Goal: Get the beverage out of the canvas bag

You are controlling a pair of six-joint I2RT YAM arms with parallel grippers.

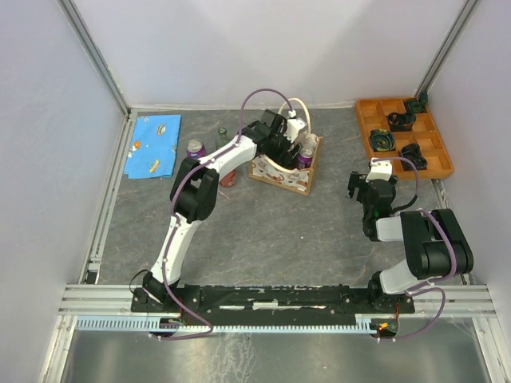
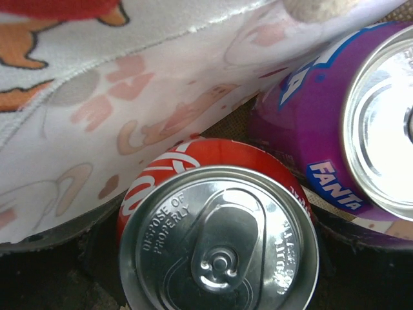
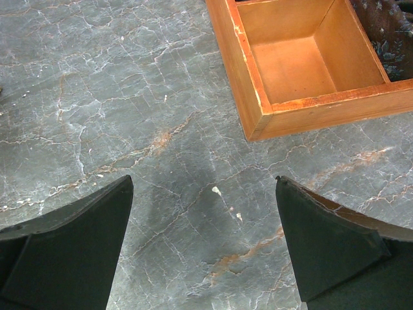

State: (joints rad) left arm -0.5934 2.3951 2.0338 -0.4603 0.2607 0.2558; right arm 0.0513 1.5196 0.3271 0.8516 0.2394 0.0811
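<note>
The canvas bag (image 1: pixel 283 171) stands at the back middle of the table, with white looped handles. My left gripper (image 1: pixel 287 148) reaches down into it. In the left wrist view a red cola can (image 2: pixel 219 226) fills the lower middle, top up, very close to the camera. A purple Fanta can (image 2: pixel 310 116) stands beside it, against the bag's printed fabric wall (image 2: pixel 97 129). My left fingers show on either side of the red can. The purple can also shows in the top view (image 1: pixel 306 156). My right gripper (image 1: pixel 361 191) is open and empty over bare table (image 3: pixel 204 184).
An orange compartment tray (image 1: pixel 403 136) with dark items sits at the back right, its corner (image 3: pixel 258 97) just ahead of my right gripper. Another purple can (image 1: pixel 196 149), a green bottle (image 1: pixel 223 137) and a blue cloth (image 1: pixel 155 144) lie left of the bag.
</note>
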